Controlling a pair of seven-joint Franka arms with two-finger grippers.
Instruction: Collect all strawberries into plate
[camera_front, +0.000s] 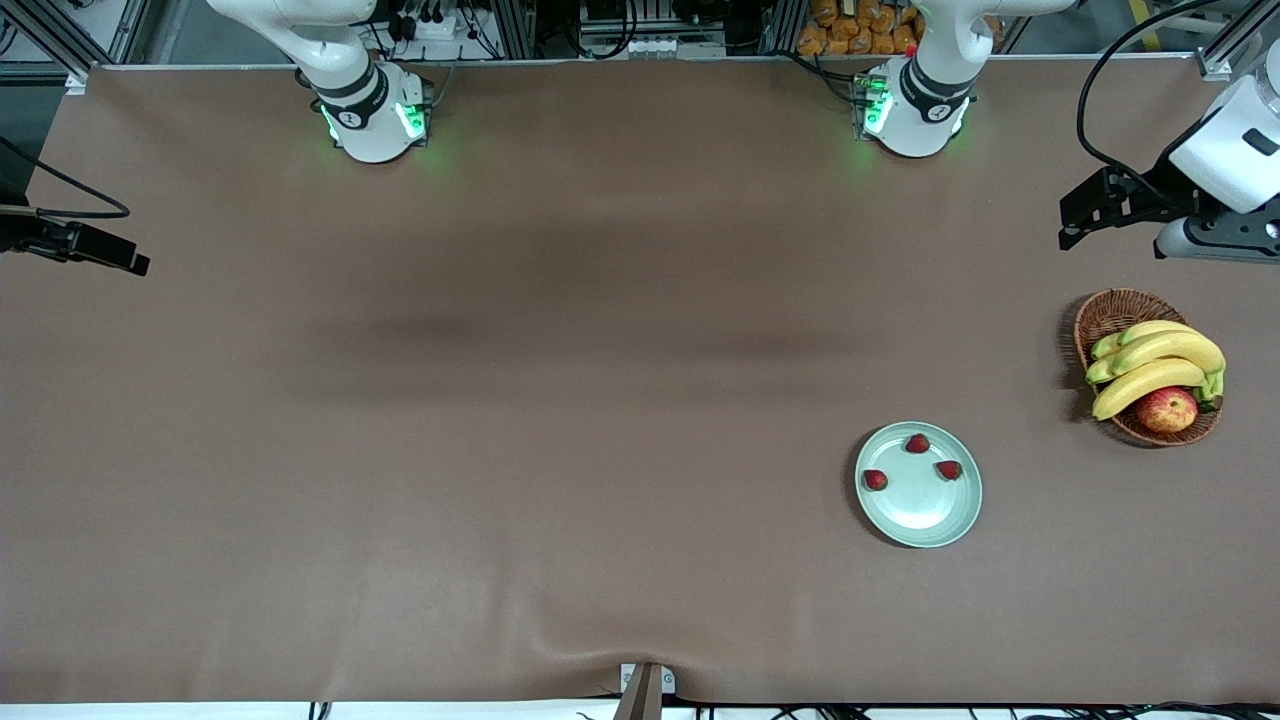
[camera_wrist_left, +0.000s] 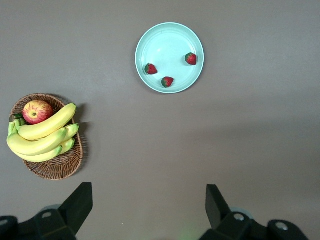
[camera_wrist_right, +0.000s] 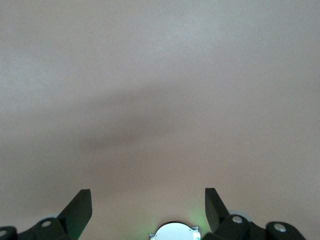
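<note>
Red strawberries (camera_front: 917, 443) (camera_front: 948, 469) (camera_front: 875, 479), three in all, lie apart from one another on the mint-green plate (camera_front: 925, 520), toward the left arm's end of the table (camera_front: 500, 450). Wicker basket (camera_front: 1110, 312) with bananas (camera_front: 1160, 365) and an apple (camera_front: 1166, 409) sits beside it. Left gripper (camera_wrist_left: 149, 210) hangs high above the table, fingers spread and empty. Right gripper (camera_wrist_right: 148, 207) waits over bare tabletop, fingers likewise apart.

The round, shallow, pale mint-green glossy plate (camera_front: 919, 510) sits flat toward the left arm's end of the table. Three tiny red strawberries (camera_front: 917, 443) with dark green caps lie in it, apart, apparently on their sides.
</note>
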